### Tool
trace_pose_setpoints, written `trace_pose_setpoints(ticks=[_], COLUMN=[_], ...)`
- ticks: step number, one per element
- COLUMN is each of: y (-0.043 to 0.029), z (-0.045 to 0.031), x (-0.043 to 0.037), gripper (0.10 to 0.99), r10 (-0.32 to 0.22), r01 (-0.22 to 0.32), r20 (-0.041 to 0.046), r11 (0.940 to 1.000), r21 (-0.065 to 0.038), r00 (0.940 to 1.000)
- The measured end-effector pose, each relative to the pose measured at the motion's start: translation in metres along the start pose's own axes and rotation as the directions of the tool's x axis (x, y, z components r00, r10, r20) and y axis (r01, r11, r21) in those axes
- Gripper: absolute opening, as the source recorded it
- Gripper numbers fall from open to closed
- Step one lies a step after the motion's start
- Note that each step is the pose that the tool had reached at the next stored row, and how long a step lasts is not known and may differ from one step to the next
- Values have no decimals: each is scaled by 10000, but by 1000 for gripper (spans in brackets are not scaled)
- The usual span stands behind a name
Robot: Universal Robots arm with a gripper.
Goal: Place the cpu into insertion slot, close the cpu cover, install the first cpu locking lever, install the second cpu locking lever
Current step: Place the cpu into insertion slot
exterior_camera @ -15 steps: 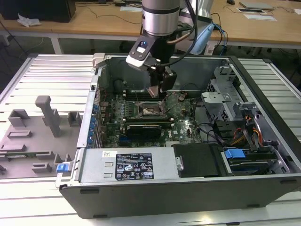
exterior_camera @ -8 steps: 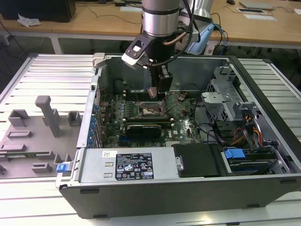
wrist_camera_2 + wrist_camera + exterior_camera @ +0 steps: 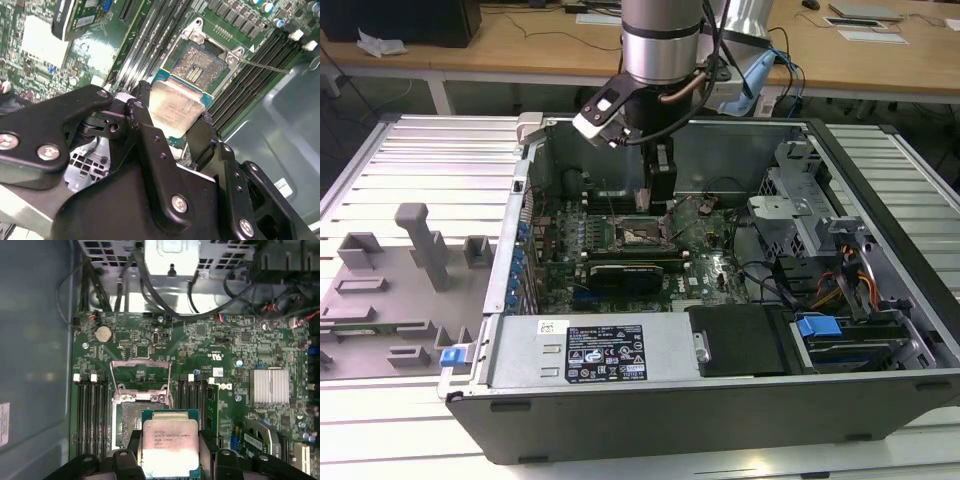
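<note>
My gripper (image 3: 170,452) is shut on the cpu (image 3: 169,442), a flat square chip with a pale silver top and a green edge, held between two black fingers (image 3: 145,125). The cpu (image 3: 175,107) hangs just above the insertion slot (image 3: 129,422), overlapping its near edge and hiding part of it. The socket's contact field (image 3: 200,67) lies bare. The cpu cover (image 3: 139,374), a thin silvery frame, stands swung open beyond the slot. A thin locking lever (image 3: 265,65) sticks out sideways from the socket. In the exterior view the gripper (image 3: 658,195) hangs over the slot (image 3: 642,235) inside the open computer case.
Long black memory slots (image 3: 92,410) flank the socket on both sides. A black card (image 3: 625,272) lies in front of the socket, and a finned heatsink (image 3: 270,385) sits on the board. Case walls (image 3: 720,150), a drive cage (image 3: 790,210) and cables surround the board. A grey fixture tray (image 3: 390,290) lies outside the case.
</note>
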State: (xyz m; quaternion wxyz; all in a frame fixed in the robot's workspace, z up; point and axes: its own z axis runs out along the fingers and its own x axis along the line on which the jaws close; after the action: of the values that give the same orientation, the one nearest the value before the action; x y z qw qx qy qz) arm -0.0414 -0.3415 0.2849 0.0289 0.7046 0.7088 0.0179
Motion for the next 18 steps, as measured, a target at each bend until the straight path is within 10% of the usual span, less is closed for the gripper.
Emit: trace_pose_setpoints(ticks=[6, 18], y=[-77, -100], z=[121, 369], x=[2, 100], gripper=[537, 537], r10=[-191, -193], r01=[191, 196], r20=[-11, 92], r11=[9996, 9995], r21=[-199, -258], r00=[9998, 9998])
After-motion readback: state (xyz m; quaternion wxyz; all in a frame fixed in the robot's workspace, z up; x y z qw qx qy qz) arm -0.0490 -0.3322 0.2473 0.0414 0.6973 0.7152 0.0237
